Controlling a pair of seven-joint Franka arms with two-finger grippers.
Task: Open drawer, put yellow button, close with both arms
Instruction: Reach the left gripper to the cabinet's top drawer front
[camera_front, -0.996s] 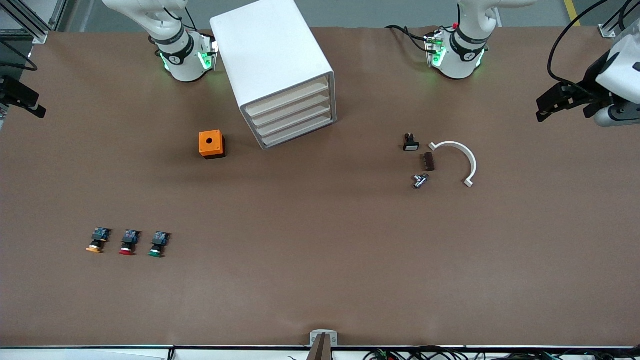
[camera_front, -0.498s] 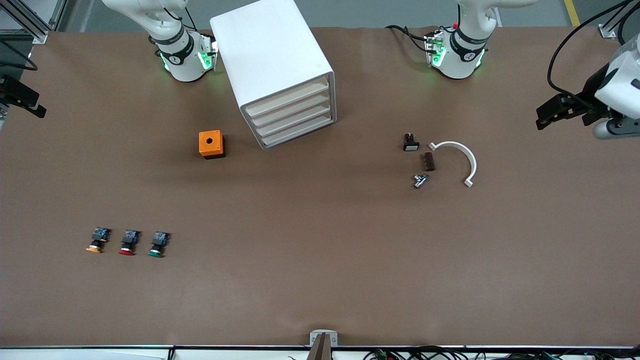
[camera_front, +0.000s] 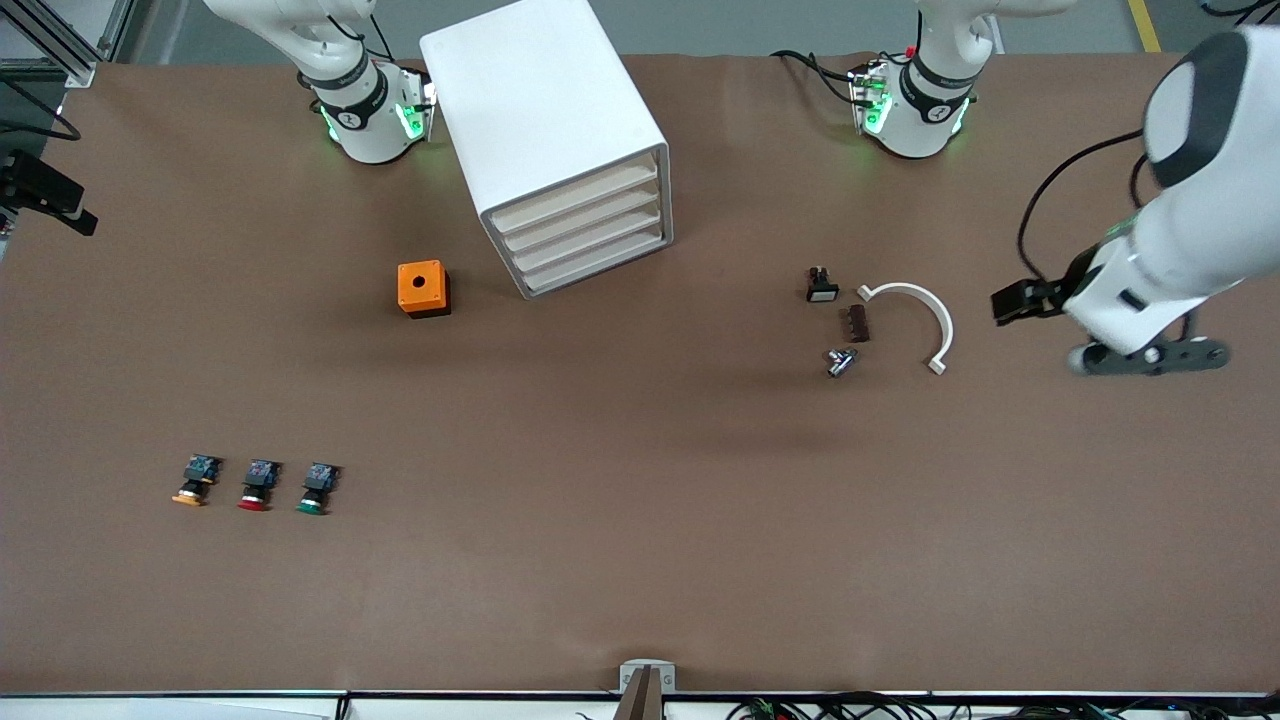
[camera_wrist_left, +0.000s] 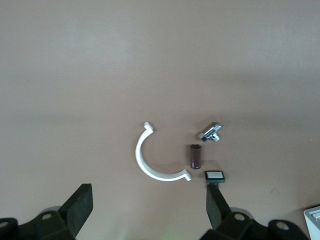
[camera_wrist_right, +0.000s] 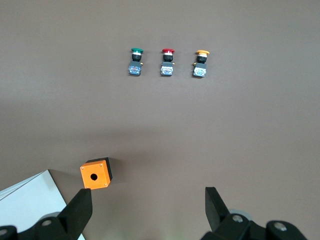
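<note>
The left gripper (camera_front: 1010, 303) hangs with fingers apart near the white curved bracket (camera_front: 925, 312), and the right gripper (camera_wrist_right: 147, 207), also spread, is up over the table (camera_front: 640, 560).

The left arm (camera_front: 1190, 200) comes in from about three o'clock in the front view, bent at the elbow, with its wrist turned downward. The left gripper (camera_wrist_left: 150, 212) is up in the air with jaws spread wide and nothing between them. The right gripper (camera_wrist_right: 147, 212) is also wide apart and empty, probably raised high; its arm waits.
</note>
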